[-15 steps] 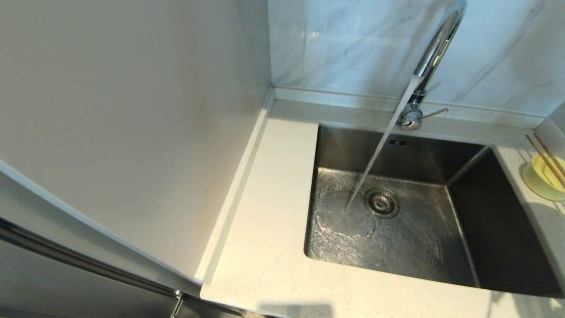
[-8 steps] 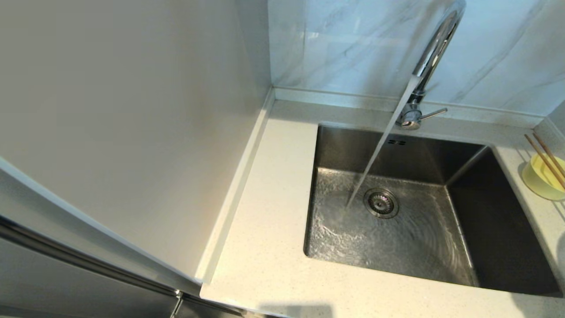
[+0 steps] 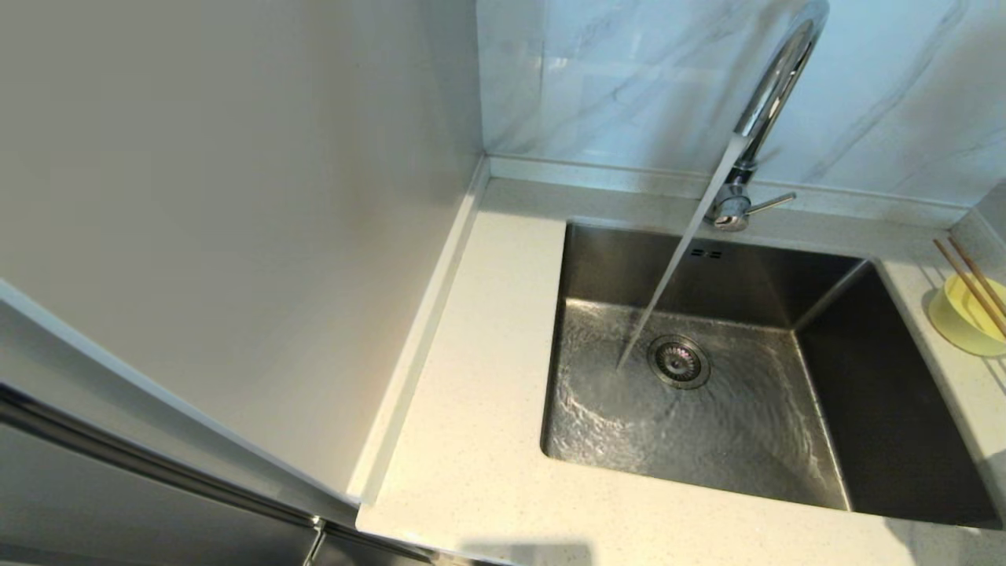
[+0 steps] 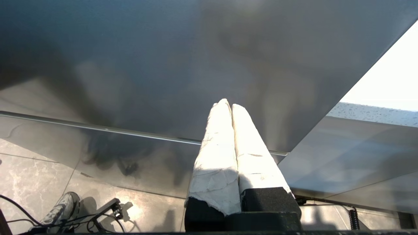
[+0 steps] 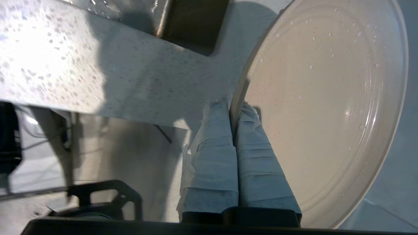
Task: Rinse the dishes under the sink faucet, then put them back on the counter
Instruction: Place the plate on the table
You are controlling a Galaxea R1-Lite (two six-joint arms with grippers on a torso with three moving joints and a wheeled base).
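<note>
While water runs from the faucet [image 3: 774,86] into the basin [image 3: 707,409] | my left gripper [image 4: 228,106] hangs pressed shut, parked off the counter [image 3: 479,377] | my right gripper [image 5: 235,107] pinches the wet plate [image 5: 326,107] by its rim, over the counter beside the basin (nearer arm) | bowl [image 3: 963,318] and chopsticks [image 3: 971,283] sit at far right.

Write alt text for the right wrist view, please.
The right gripper, fingers wrapped in white tape, is shut on the rim of a wet off-white plate dotted with water drops. Behind it lie the speckled, splashed counter and a corner of the steel sink.
</note>
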